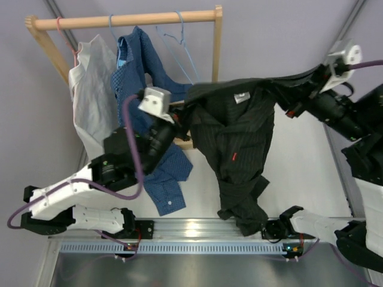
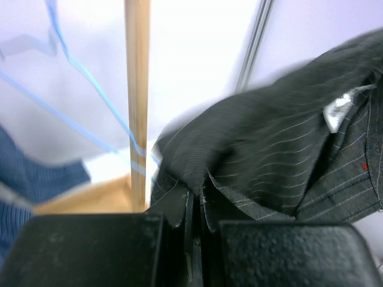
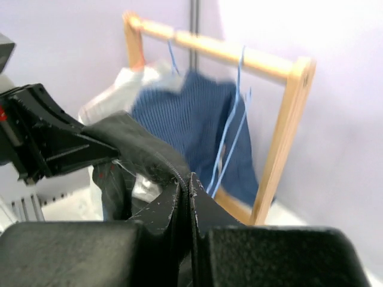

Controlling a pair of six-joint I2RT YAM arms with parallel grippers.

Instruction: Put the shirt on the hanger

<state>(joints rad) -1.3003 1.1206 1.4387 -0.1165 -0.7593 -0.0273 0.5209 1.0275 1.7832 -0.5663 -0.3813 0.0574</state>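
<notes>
Left of centre, the left claw (image 2: pixel 192 210) is clamped tight on 1 shoulder of the shirt (image 1: pixel 233 140). The hanger (image 1: pixel 181 57) hangs from the rail (image 1: pixel 90 22) at the top. The shirt hangs spread mid-frame. At upper right, the right claw (image 3: pixel 187 186) pinches its other shoulder.

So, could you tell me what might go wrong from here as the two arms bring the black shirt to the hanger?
The left pincer and right pincer each pinch only a thin fold of the shirt, so the hanging bulk could pull it free. The hanger is light wire hanging loose from the rail; a nudge may swing or unhook it. The left arm sits close by the blue shirt and could snag it.
</notes>
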